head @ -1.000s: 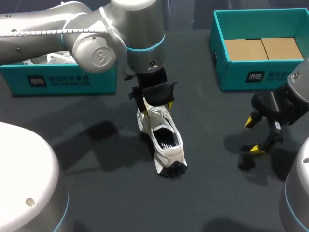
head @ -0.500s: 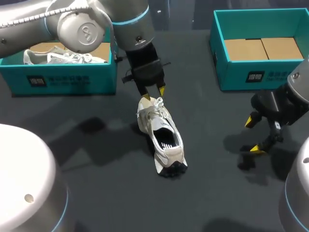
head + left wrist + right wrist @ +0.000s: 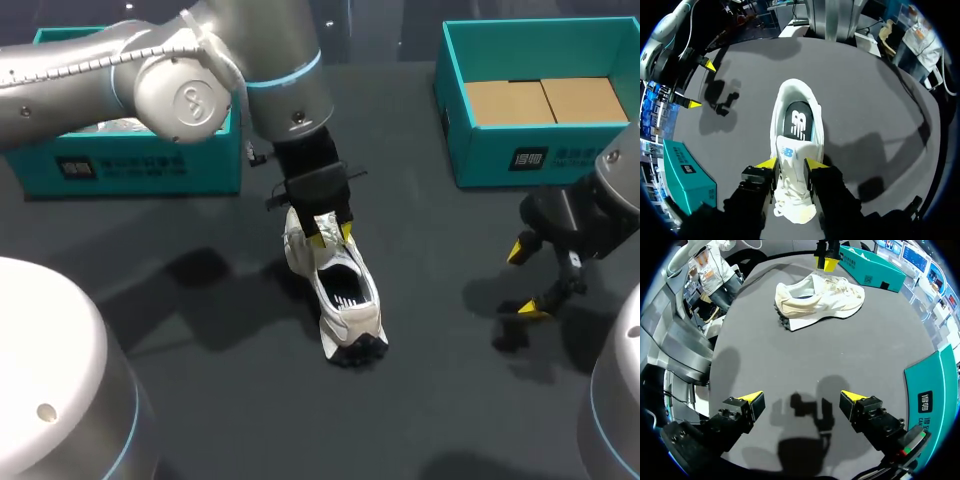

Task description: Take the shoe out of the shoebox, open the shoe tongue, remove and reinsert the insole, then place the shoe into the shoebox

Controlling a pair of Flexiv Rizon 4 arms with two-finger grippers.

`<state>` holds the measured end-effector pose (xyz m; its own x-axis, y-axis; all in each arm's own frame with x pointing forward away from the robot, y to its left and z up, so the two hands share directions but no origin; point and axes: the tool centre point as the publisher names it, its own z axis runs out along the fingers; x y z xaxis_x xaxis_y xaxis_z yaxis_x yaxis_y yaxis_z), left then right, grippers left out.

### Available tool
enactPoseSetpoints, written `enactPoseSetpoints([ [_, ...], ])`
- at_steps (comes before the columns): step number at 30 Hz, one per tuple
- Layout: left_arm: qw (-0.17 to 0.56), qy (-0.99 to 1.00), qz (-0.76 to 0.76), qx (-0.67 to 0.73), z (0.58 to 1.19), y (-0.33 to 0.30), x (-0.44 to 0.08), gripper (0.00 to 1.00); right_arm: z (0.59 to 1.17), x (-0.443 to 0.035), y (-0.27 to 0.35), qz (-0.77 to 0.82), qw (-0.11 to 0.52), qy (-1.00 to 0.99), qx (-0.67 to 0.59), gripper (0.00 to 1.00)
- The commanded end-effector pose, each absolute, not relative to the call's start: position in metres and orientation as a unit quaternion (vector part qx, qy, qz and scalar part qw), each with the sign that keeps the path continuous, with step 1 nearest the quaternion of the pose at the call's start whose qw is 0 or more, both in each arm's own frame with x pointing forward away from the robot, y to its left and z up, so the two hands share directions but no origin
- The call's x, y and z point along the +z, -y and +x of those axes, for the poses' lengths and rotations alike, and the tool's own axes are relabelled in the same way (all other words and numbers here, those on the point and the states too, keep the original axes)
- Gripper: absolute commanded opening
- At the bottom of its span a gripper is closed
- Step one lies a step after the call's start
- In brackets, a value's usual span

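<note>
Two teal shoeboxes stand at the far side of the dark table [image 3: 250, 420]. The left shoebox [image 3: 140, 165] is partly hidden by the left arm, and a white bit of a second shoe [image 3: 118, 126] shows inside it. The right shoebox [image 3: 530, 150] holds only two brown cardboard panels.

One white shoe [image 3: 335, 290] [image 3: 790, 95] [image 3: 820, 300] lies out on the table between the boxes, sole down. Its dark insole [image 3: 799, 122] shows in the opening.

There are two grippers. The left gripper [image 3: 331, 236] [image 3: 791, 164] is down on the shoe's laced end, its yellow tips narrowed onto the shoe tongue [image 3: 790, 152] from both sides. The right gripper [image 3: 525, 278] [image 3: 802, 399] hangs above bare table in front of the right shoebox, well apart from the shoe, with its fingers spread wide and nothing between them.

Half a second ago the left gripper stood higher, clear of the laces and nearer the left shoebox; it has since dropped back onto the tongue, close to where it was a second ago. The shoe lies in the same spot, and the right arm has not shifted.
</note>
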<state>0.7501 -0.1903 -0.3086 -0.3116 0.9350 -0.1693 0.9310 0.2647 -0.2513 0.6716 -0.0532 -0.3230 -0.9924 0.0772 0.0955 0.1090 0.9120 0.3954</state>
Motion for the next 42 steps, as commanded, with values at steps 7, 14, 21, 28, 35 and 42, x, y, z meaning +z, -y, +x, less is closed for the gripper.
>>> enactPoseSetpoints([
  [7, 0.018, 0.796, -0.585, 0.154, 0.730, 0.197, -0.356, 0.33, 0.670, -0.323, 0.053, -0.048, 0.038, 0.977, -0.204, 1.00],
  [14, -0.007, 0.795, -0.585, 0.161, 0.724, 0.197, -0.334, 0.33, 0.670, -0.323, 0.053, -0.048, 0.038, 0.977, -0.204, 1.00],
  [21, -0.005, 0.799, -0.580, 0.162, 0.717, 0.206, -0.344, 0.33, 0.670, -0.323, 0.053, -0.048, 0.038, 0.977, -0.204, 1.00],
  [28, 0.002, 0.805, -0.573, 0.155, 0.709, 0.212, -0.354, 0.34, 0.670, -0.323, 0.053, -0.048, 0.038, 0.977, -0.204, 1.00],
  [35, -0.028, 0.817, -0.556, 0.148, 0.695, 0.202, -0.310, 0.46, 0.670, -0.323, 0.053, -0.048, 0.038, 0.977, -0.204, 1.00],
  [42, -0.028, 0.881, -0.452, 0.139, 0.683, 0.191, -0.274, 1.00, 0.670, -0.323, 0.053, -0.048, 0.038, 0.977, -0.204, 1.00],
])
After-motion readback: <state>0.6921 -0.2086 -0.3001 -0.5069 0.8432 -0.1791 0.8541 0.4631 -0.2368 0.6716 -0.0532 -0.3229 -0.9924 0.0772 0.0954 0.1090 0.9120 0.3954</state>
